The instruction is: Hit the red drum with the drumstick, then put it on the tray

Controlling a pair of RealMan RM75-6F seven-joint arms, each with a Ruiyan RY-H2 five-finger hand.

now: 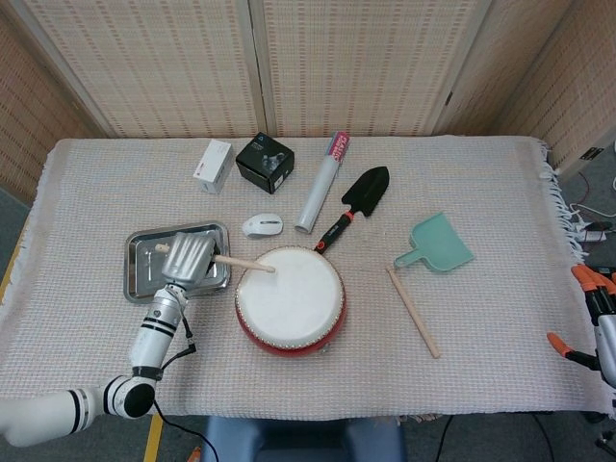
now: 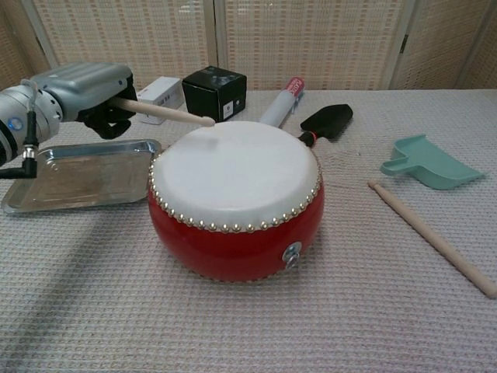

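The left hand (image 1: 188, 260), a ribbed grey metal shell, has its fingers clamped around a pale wooden drumstick (image 1: 245, 263), holding it over the tray's right half. The stick's rounded tip reaches across the far-left rim of the red drum (image 1: 290, 300); in the chest view it seems to hover just above the skin at the back edge, though contact is hard to rule out from these angles. The drum is squat and round, with a smooth white head, glossy red sides and a ring of brass-coloured studs below the rim. The shallow rectangular tray (image 1: 139, 270) is shiny stamped metal and lies just left of the drum on the table (image 1: 500, 173), which is covered by a coarse woven beige cloth with a fringed edge.

A second wooden stick (image 1: 414, 312) lies flat to the drum's right, near a mint-green plastic dustpan (image 1: 439, 243). Behind the drum sit a black trowel with a red-and-black handle (image 1: 353, 206), a white mouse (image 1: 262, 225), a white tube (image 1: 321, 195), a black box (image 1: 265, 162) and a white box (image 1: 213, 166).

The right hand (image 1: 599, 327) shows only at the far right edge, orange-tipped; its fingers are spread apart.
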